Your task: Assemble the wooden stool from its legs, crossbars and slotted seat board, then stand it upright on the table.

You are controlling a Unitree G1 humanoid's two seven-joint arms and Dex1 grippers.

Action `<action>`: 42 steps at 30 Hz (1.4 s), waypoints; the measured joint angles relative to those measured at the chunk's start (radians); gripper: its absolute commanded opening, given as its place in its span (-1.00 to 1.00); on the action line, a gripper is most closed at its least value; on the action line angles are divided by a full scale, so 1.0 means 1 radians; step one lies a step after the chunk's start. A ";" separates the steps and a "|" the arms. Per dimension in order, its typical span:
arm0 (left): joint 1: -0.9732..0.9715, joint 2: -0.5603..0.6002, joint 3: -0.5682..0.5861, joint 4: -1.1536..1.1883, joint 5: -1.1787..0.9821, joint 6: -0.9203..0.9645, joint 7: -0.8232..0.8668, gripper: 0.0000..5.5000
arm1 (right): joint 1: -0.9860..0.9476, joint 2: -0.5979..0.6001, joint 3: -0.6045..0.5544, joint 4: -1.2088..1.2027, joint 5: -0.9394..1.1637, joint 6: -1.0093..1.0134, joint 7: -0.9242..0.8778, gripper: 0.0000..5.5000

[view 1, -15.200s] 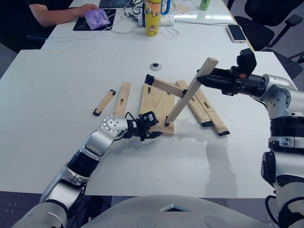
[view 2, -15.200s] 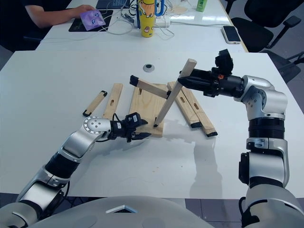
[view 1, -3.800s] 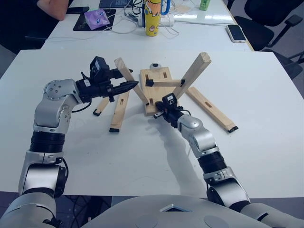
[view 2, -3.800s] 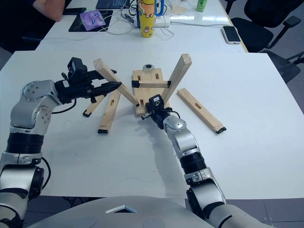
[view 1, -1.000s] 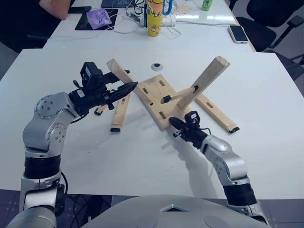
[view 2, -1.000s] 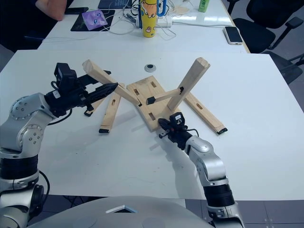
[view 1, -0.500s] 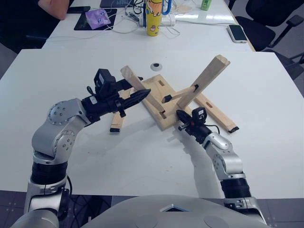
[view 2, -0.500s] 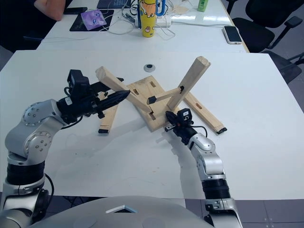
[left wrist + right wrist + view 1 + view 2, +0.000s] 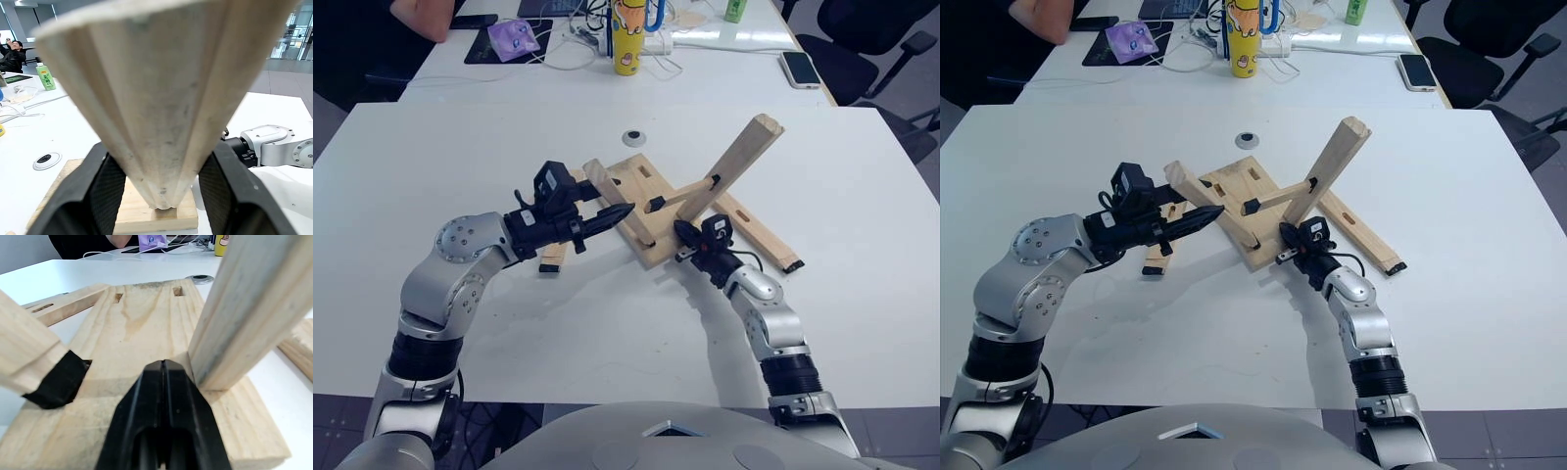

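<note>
The slotted seat board (image 9: 638,186) lies flat mid-table. One leg (image 9: 736,164) stands tilted in its right side, with a black-tipped crossbar (image 9: 683,195) jutting from it. My left gripper (image 9: 610,215) is shut on a second leg (image 9: 615,198), which slants down so its black-capped end touches the board's near half. In the left wrist view that leg (image 9: 156,98) sits between both fingers (image 9: 105,191). My right gripper (image 9: 682,235) is shut and rests on the board's near corner beside the standing leg (image 9: 254,308). Its tip (image 9: 164,396) holds nothing.
A loose slotted leg (image 9: 762,237) lies right of the board. Two more wooden pieces (image 9: 552,257) lie left of it behind my left arm. A small round disc (image 9: 634,137) sits behind the board. A yellow cup (image 9: 628,34) and a phone (image 9: 800,69) are on the far table.
My left arm has carried its leg rightward, lowering its end onto the board. My right gripper has come down to the board's near corner.
</note>
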 measured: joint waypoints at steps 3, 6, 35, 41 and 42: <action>-0.006 0.001 -0.013 -0.007 0.014 0.003 0.008 -0.25 | 0.000 0.000 0.006 -0.001 0.000 0.003 0.001 -1.00; -0.013 0.007 -0.021 -0.027 0.019 0.025 0.028 -0.25 | 0.001 0.000 0.008 -0.001 0.000 0.005 0.002 -1.00; -0.194 0.034 -0.124 -0.035 0.056 0.255 0.096 -0.25 | -0.019 -0.012 0.065 0.001 0.000 0.041 0.025 -1.00; -0.227 0.043 -0.149 0.001 0.058 0.258 0.077 -0.25 | -0.029 -0.012 0.070 0.011 0.000 0.060 0.026 -1.00; -0.230 0.043 -0.151 0.011 0.058 0.258 0.077 -0.25 | -0.029 -0.012 0.071 0.012 0.000 0.063 0.026 -1.00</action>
